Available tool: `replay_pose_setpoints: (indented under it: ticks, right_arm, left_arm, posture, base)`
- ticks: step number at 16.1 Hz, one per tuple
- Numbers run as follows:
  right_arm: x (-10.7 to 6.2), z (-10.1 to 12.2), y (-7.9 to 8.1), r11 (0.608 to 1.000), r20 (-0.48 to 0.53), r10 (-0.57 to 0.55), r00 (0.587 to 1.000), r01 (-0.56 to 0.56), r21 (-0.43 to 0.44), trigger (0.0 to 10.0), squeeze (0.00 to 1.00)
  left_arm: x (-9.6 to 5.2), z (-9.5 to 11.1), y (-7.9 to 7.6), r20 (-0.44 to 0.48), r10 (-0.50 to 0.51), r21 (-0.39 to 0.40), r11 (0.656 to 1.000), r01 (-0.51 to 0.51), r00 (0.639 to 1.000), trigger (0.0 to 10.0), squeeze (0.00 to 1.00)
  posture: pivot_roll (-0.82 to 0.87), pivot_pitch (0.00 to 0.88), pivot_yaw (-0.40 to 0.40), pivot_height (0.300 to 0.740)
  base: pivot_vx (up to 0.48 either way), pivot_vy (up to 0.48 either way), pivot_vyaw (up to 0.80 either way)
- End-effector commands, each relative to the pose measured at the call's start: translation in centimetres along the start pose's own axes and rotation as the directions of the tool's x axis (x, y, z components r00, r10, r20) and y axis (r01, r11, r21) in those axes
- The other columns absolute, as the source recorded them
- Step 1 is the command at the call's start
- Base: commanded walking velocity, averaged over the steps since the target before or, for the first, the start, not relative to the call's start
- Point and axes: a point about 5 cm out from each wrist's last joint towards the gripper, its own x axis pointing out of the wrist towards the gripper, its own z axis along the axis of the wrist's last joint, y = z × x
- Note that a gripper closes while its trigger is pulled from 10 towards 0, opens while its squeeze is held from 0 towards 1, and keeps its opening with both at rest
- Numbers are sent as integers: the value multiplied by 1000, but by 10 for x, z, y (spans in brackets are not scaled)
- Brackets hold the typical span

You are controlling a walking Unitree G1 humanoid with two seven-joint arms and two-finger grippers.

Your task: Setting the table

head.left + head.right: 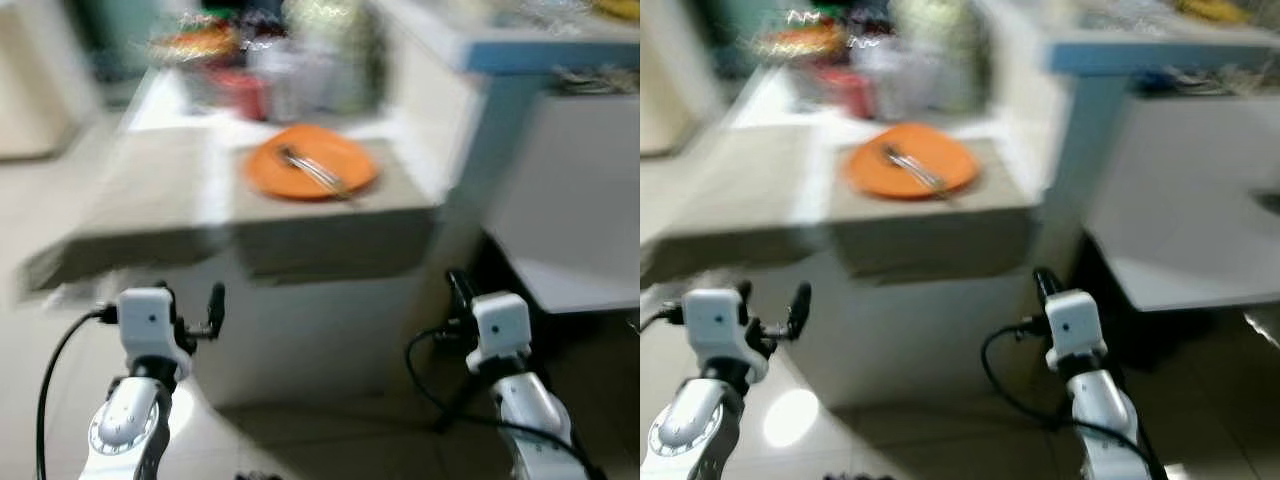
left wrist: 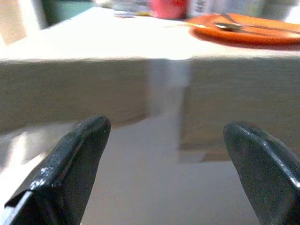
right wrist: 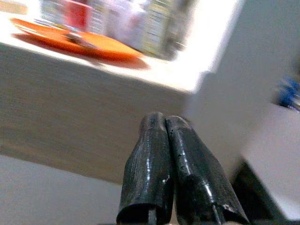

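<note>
A blurred view from the robot's head is shown, looking down and forward at a low table [image 1: 330,235] with a pale top. An orange plate [image 1: 311,162] is seen lying near the table's front right corner, with metal cutlery [image 1: 315,171] resting across it; the cutlery's long axis runs diagonally, from the far left towards the near right. Behind the plate, a crowd of jars and containers [image 1: 290,70] (too blurred to be named singly) is gathered, among them something red. Both arms are held low in front of the table's edge, well short of the plate. The left hand [image 2: 164,164] is released, its two black fingers spread wide apart and empty, aimed at the table's front face. The right hand [image 3: 166,154] is clenched, its fingers pressed together with nothing between them. The plate lies ahead of and above both hands, roughly between them; the right hand is judged slightly the nearer, as the plate sits towards the right end. A white counter [image 1: 580,200] is seen to the right.
</note>
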Motion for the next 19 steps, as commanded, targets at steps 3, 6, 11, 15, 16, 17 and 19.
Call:
replay_pose_setpoints:
  ticks: [3, 6, 11, 15, 16, 17, 19]
  right_arm:
    - [-3, 5, -2, 999, 28, -9, 1000, 9, 31, 10000, 0]
    - [-5, 10, -2, 999, 68, 9, 998, -11, 43, 10000, 0]
    - [-19, -4, -3, 993, 8, 46, 999, -47, 112, 10000, 0]
    - [-31, -15, -6, 987, -36, 108, 994, -103, 119, 10000, 0]
    - [-28, -14, -2, 986, -30, 117, 993, -113, 120, 10000, 0]
    - [-25, -13, 1, 986, -23, 122, 992, -119, 120, 10000, 0]
    - [-23, -10, 1, 986, 8, 124, 992, -124, 110, 10000, 0]
  left_arm:
    - [2, 7, -3, 29, -16, 24, 1000, 16, 999, 10000, 0]
    - [4, 10, -4, 60, -4, 25, 1000, 2, 998, 10000, 0]
    - [-2, 8, 2, 59, 32, -17, 999, -31, 998, 10000, 0]
    - [-10, 8, 1, 59, 13, 7, 1000, -14, 998, 10000, 0]
    - [-8, 12, -1, 65, 13, 6, 1000, -13, 998, 10000, 0]
    - [-6, 16, -2, 74, 15, 8, 1000, -16, 997, 10000, 0]
    - [-2, 27, -7, 121, 5, -8, 1000, -4, 993, 10000, 0]
  posture:
    - [-105, 0, 52, 740]
    - [-117, 0, 57, 740]
    - [-118, 0, 62, 740]
    - [-120, 0, 67, 740]
    - [-120, 0, 67, 740]
    - [-119, 0, 66, 740]
    - [-116, 0, 61, 740]
  base:
    - [0, 0, 0]
    - [0, 0, 0]
    - [0, 0, 0]
    - [0, 0, 0]
    - [0, 0, 0]
    - [0, 0, 0]
    - [0, 0, 0]
